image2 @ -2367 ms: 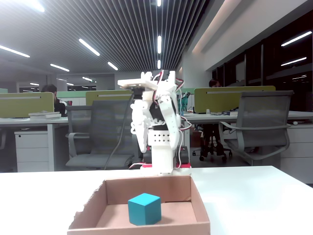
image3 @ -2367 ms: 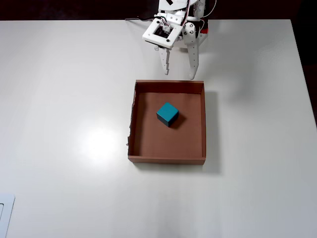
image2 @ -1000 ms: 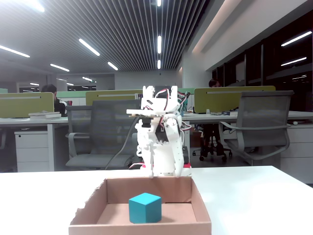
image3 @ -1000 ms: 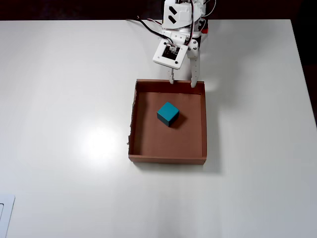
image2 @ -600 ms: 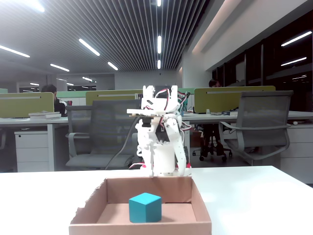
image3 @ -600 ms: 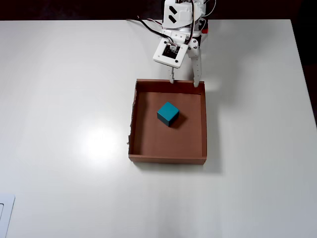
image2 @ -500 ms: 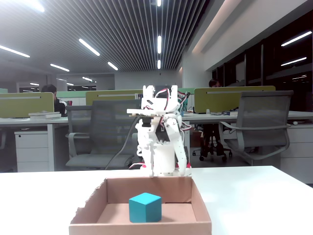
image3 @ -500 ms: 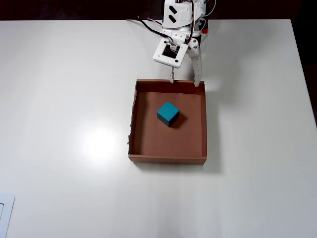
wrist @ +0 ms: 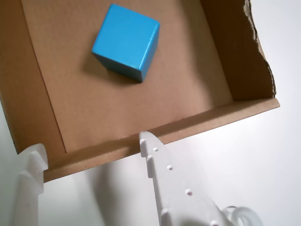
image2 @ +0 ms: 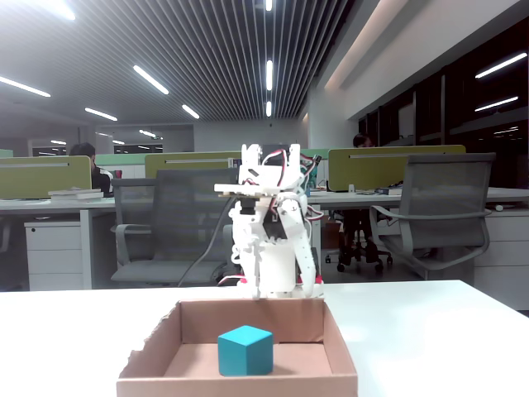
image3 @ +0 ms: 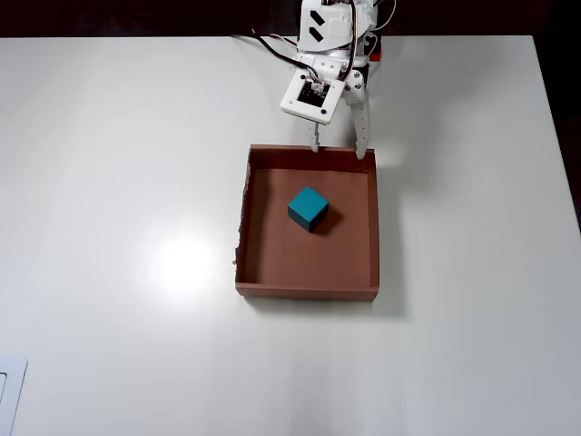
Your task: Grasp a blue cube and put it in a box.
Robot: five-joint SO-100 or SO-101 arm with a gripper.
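Note:
The blue cube (wrist: pixel 126 41) rests on the floor of the brown cardboard box (wrist: pixel 188 123), a little toward the arm's side of the middle. It also shows in the fixed view (image2: pixel 245 350) and the overhead view (image3: pixel 308 208). The box (image3: pixel 306 291) has a ragged torn edge on its left wall in the overhead view; in the fixed view the box (image2: pixel 240 385) stands in front of the arm. My gripper (image3: pixel 339 150) is open and empty, its tips just over the box wall nearest the arm. It also shows in the wrist view (wrist: pixel 89 145) and the fixed view (image2: pixel 287 289).
The box stands on a white table (image3: pixel 136 227). The arm's base (image3: pixel 349 27) is at the table's far edge in the overhead view. A pale flat object (image3: pixel 9 391) lies at the bottom left corner. Office chairs (image2: pixel 434 215) and desks stand behind the table.

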